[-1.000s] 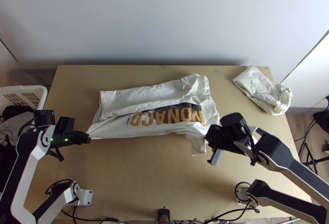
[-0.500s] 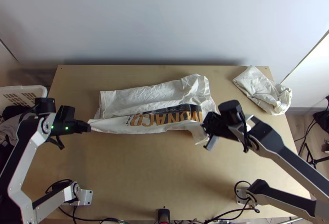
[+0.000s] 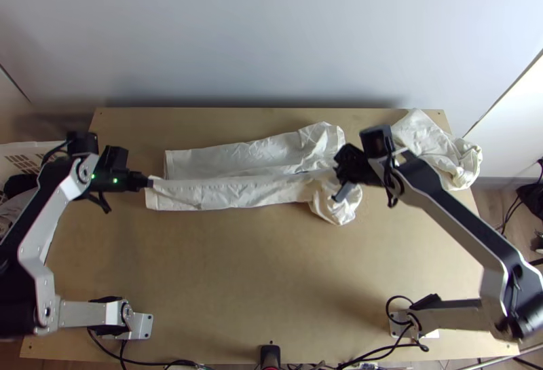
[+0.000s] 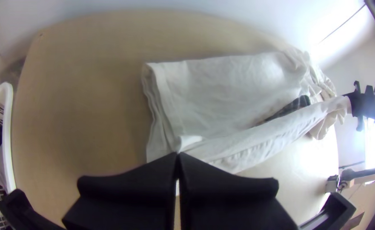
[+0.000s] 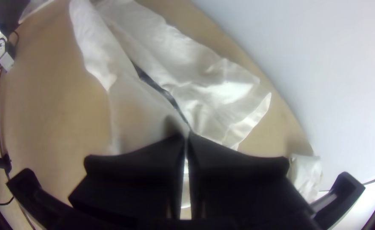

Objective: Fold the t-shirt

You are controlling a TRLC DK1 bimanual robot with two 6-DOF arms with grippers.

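Note:
The white t-shirt (image 3: 231, 195) lies lengthwise across the table, its near side lifted and drawn over the dark print. My left gripper (image 3: 151, 181) is at its left end, and my right gripper (image 3: 344, 178) at its right end. In the left wrist view my left gripper (image 4: 178, 156) is shut on a corner of the t-shirt (image 4: 238, 93). The right wrist view has my right gripper (image 5: 187, 137) shut on the raised edge of the t-shirt (image 5: 153, 55), with a strip of dark print beside the fold.
A bunched white cloth (image 3: 441, 149) lies at the table's back right corner. A white basket (image 3: 27, 153) holding dark and grey cloth stands off the left edge. Bare wood (image 3: 237, 275) stretches along the near side.
Both grippers have moved up the picture with the t-shirt's near edge, the right one farther. The lettering has become covered as that side came over, its underside now facing up.

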